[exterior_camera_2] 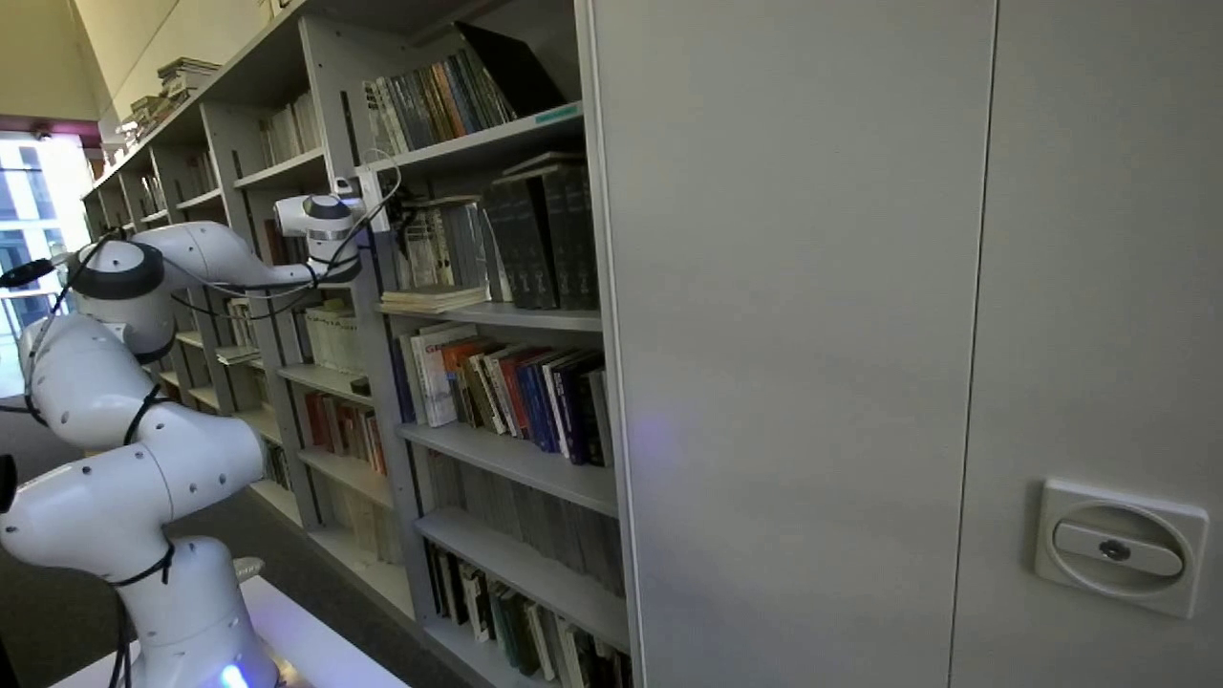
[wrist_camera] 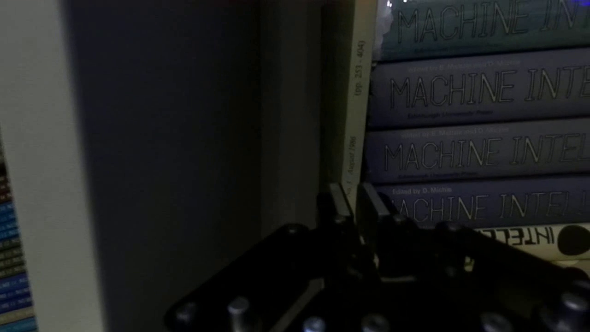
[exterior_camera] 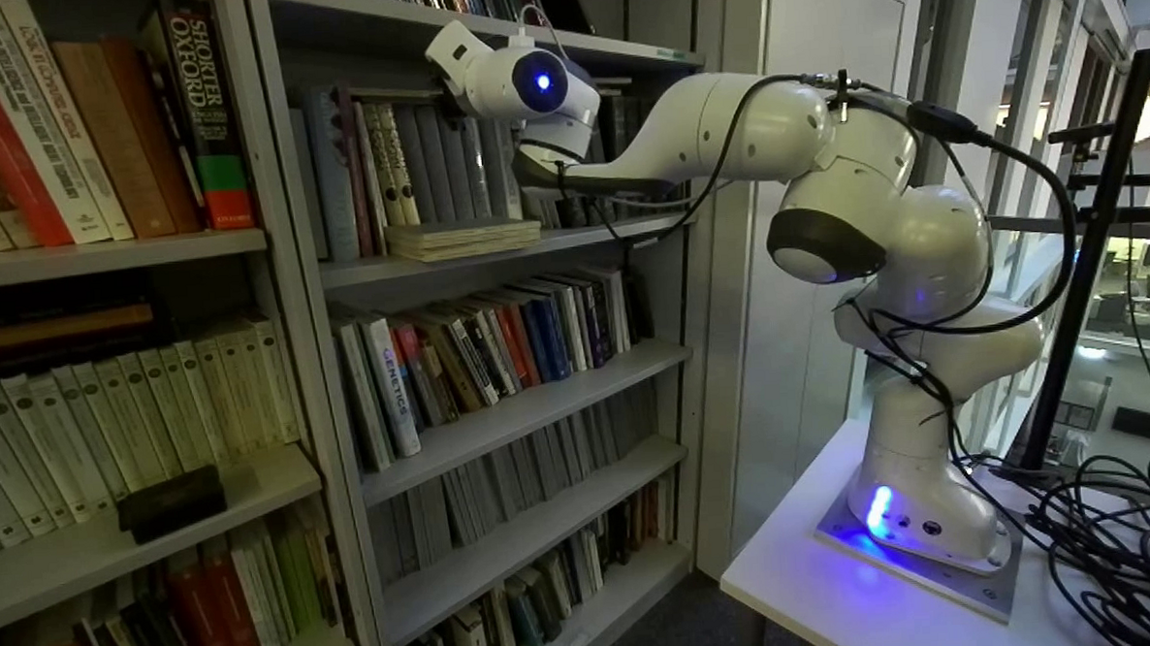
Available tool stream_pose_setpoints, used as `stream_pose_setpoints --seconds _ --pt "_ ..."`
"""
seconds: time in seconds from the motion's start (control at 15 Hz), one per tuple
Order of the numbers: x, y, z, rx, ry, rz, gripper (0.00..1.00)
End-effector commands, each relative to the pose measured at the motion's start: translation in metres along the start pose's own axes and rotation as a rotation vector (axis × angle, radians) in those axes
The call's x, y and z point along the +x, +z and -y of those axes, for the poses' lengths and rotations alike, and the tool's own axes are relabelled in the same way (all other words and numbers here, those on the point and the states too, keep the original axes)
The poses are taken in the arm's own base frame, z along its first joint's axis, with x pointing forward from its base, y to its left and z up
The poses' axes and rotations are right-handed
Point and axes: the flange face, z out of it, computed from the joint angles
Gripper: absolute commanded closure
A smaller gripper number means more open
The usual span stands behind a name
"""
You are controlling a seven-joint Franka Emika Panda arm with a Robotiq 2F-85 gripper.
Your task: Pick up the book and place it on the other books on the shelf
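Book [wrist_camera: 362,69] between end effector [wrist_camera: 351,190] fingers [wrist_camera: 340,199]

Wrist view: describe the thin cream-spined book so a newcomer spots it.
Find the MACHINE books crossing the right side. At their left ends, reaching down to the gripper, is the thin book. Unlike theirs, its cream spine runs top to bottom and reads "(pp. 253-404)".

Pale cabinet [exterior_camera_2: 793,334], dark floor [exterior_camera: 661,622], bright window [exterior_camera_2: 38,205]

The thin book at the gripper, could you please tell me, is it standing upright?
No, the thin book lies across the tops of the upright volumes.
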Motion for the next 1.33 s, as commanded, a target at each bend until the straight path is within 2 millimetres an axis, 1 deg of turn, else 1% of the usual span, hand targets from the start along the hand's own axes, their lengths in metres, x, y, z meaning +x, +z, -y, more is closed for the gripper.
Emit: stream_pose_setpoints --seconds 0.0,0.73,1.0,1.27 --pt "-0.013 -0.001 -0.004 0.008 0.006 -0.013 1.00" --pt "-0.008 0.004 -0.010 -0.005 -0.003 -0.015 1.00" --pt "-0.004 0.007 -0.013 -0.014 -0.011 -0.019 1.00" --pt "0.001 0.012 -0.012 -0.016 -0.016 -0.026 1.00"
